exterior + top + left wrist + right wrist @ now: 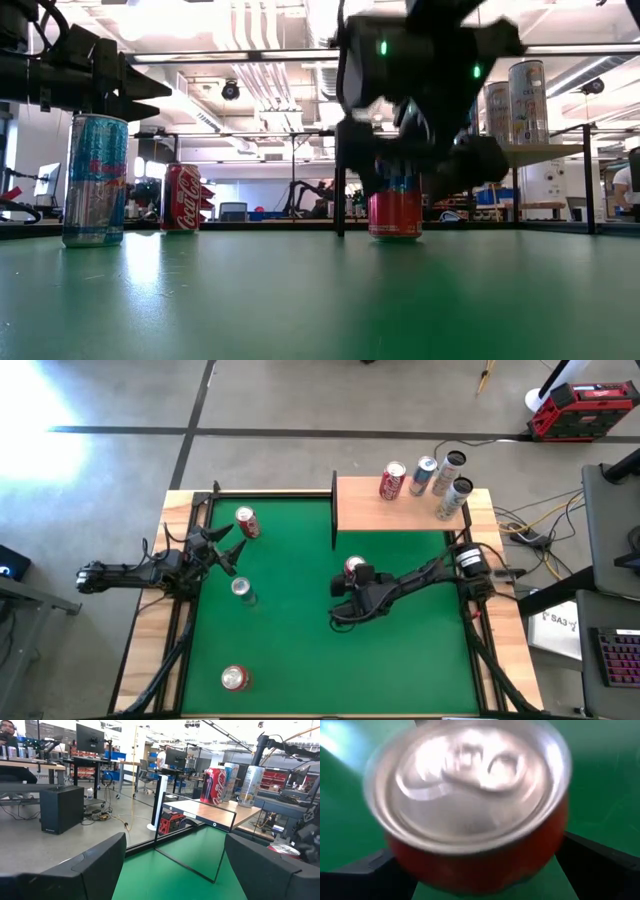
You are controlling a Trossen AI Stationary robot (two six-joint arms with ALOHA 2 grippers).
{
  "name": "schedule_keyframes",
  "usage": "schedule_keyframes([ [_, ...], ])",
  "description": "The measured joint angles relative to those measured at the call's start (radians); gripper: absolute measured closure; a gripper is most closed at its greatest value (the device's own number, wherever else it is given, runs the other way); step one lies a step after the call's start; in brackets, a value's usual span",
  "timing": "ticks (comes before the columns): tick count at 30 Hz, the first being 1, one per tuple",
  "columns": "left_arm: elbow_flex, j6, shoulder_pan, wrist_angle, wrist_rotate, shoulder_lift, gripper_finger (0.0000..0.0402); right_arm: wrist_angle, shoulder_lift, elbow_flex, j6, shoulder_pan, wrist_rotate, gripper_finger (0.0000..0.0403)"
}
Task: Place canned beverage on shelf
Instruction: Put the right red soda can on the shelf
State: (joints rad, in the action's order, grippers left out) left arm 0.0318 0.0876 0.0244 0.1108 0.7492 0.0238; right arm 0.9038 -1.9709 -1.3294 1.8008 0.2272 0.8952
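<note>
A red can [353, 567] with a silver top stands upright on the green felt, just in front of the shelf [400, 516]. My right gripper [349, 581] slants down over it, open. In the right wrist view the can [470, 820] fills the picture, and a dark finger [365, 870] stands on either side of it. I see no contact. The light-wood shelf with black posts at the far right carries several upright cans [393, 481]. My left gripper [226, 550] waits open at the table's left side, level and holding nothing.
Other cans stand on the felt: a red one [246, 522] at the far left, a slim silver one [242, 590] near my left gripper, and a red one [235, 678] by the near edge. A black post [334, 510] marks the shelf's left end.
</note>
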Motion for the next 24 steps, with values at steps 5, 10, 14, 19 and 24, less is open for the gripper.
schedule_keyframes([
  [5, 0.000, 0.000, 0.000, 0.000, 0.000, 0.000, 0.0078, 0.009, -0.087, -0.012, 0.085, 0.014, 0.110, 0.0003],
  [10, 0.000, 0.000, 0.000, 0.000, 0.000, 0.000, 0.0078, 0.034, -0.126, -0.051, 0.155, 0.020, 0.142, 0.0003],
  [14, 0.000, 0.000, 0.000, 0.000, 0.000, 0.000, 0.0078, 0.087, -0.157, -0.110, 0.163, 0.009, 0.121, 0.0003],
  [19, 0.000, 0.000, 0.000, 0.000, 0.000, 0.000, 0.0078, 0.247, -0.226, -0.214, 0.216, 0.003, 0.108, 0.0003],
  [24, 0.000, 0.000, 0.000, 0.000, 0.000, 0.000, 0.0078, 0.405, -0.285, -0.305, 0.340, 0.003, 0.072, 0.0039],
])
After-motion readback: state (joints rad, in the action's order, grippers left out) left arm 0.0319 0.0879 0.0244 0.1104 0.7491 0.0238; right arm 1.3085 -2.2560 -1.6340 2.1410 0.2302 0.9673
